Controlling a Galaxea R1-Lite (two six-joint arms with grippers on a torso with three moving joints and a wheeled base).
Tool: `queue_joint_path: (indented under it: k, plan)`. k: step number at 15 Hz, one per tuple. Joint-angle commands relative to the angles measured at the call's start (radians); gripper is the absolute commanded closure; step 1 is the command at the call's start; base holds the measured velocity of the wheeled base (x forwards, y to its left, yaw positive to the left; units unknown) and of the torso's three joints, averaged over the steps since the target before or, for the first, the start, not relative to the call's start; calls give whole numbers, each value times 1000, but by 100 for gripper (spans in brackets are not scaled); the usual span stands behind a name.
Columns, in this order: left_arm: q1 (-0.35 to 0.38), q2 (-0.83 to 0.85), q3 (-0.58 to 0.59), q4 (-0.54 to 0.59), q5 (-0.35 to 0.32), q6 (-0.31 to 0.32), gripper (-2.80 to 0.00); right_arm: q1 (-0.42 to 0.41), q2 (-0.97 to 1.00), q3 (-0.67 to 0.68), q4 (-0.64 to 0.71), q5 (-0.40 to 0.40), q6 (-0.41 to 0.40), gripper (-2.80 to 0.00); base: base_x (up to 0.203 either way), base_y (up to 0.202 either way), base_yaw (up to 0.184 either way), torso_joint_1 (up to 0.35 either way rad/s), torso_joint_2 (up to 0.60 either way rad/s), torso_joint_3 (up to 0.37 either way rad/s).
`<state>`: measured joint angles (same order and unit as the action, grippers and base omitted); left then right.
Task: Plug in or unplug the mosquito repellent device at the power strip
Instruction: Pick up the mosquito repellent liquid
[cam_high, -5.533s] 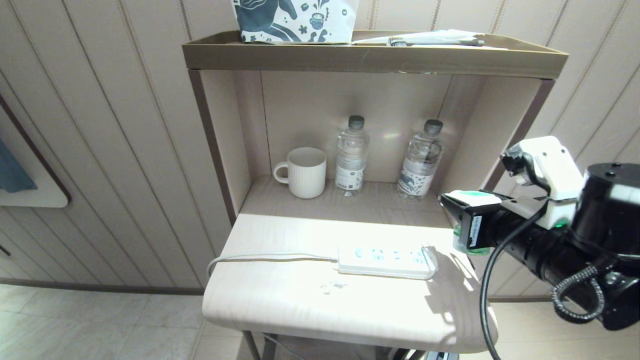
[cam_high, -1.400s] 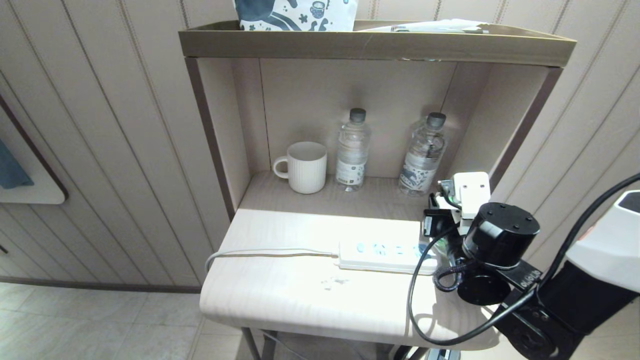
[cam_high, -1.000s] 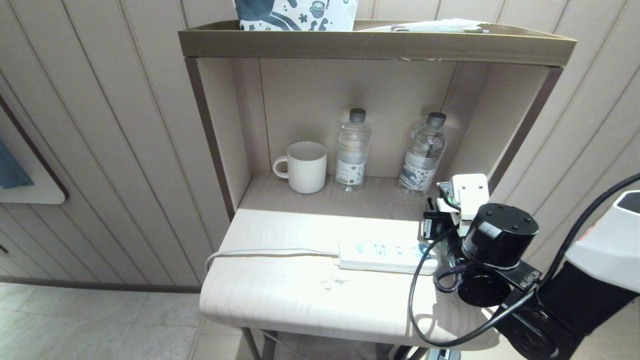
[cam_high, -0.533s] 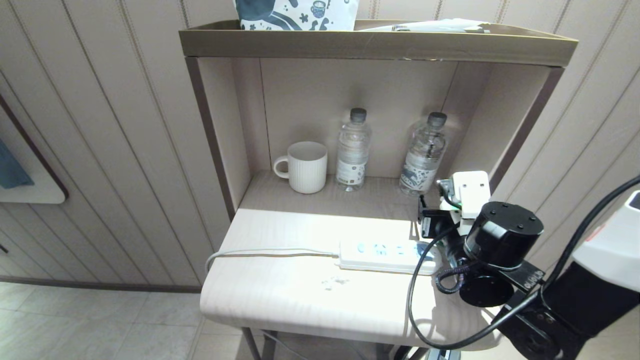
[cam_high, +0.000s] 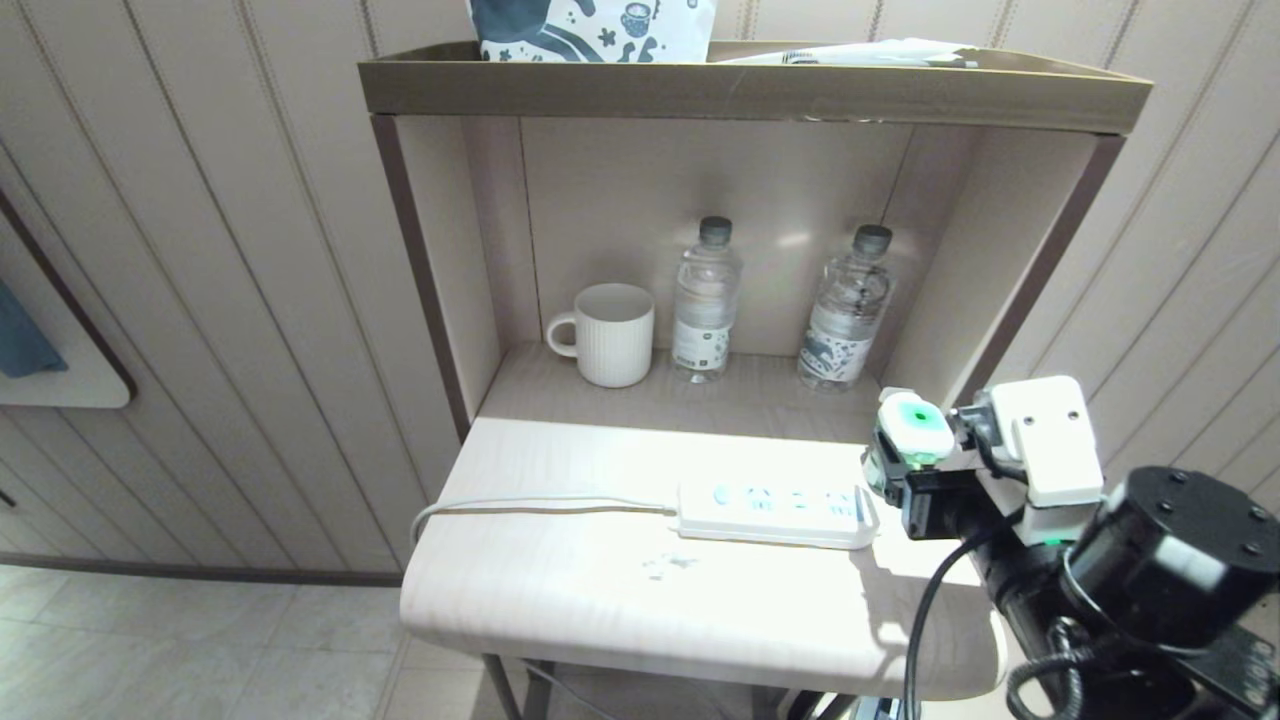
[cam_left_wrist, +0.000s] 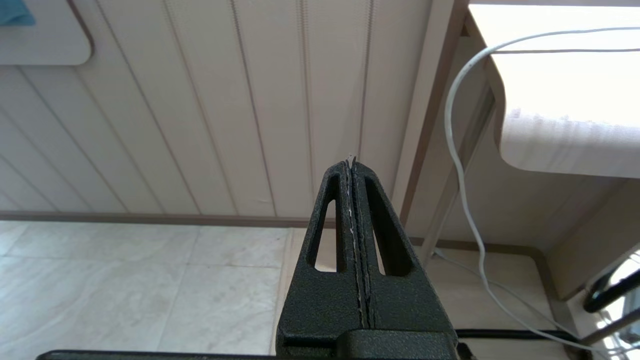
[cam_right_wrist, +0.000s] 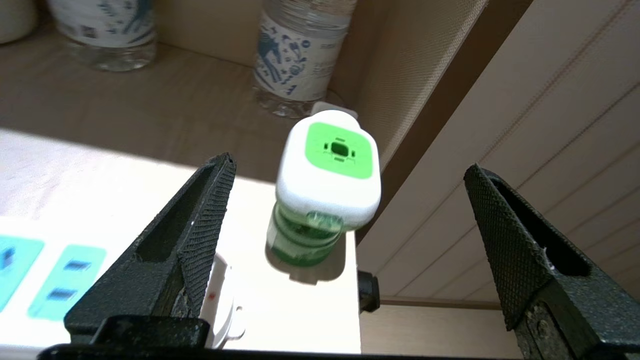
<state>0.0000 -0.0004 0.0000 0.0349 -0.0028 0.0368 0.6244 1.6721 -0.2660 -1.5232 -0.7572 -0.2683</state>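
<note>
Head view high, facing shelf (cam_high: 760, 95); wrist views close; shared: power strip (cam_high: 775, 512).

Power strip (cam_high: 770, 512) lay along table (cam_high: 600, 600) in front of me, cord (cam_high: 530, 508) running off left. Repellent device (cam_high: 908, 440) stood upright just past strip's right end, at table's right edge. Behind, in shelf recess: mug (cam_high: 610, 335) left, two bottles (cam_high: 706, 300) right. My right gripper (cam_right_wrist: 345, 250) sat near device, fingers either side, apart from it.
</note>
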Motion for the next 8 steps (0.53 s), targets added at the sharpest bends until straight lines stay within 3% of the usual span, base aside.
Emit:
queue_joint_path:
  k: [1, 6, 7, 8]
  plan:
    - [0, 0, 0, 0, 0, 0, 0, 33, -87, 42, -46, -2, -3, -280, 0, 0, 0, 0, 0, 0]
    - [0, 0, 0, 0, 0, 0, 0, 139, -258, 49, 27, -5, -3, -280, 0, 0, 0, 0, 0, 0]
    - [0, 0, 0, 0, 0, 0, 0, 162, -324, 36, 102, -10, -3, 0, 0, 0, 0, 0, 0, 0]
    - [0, 0, 0, 0, 0, 0, 0, 187, -404, 12, 214, -22, -3, 0, 0, 0, 0, 0, 0, 0]
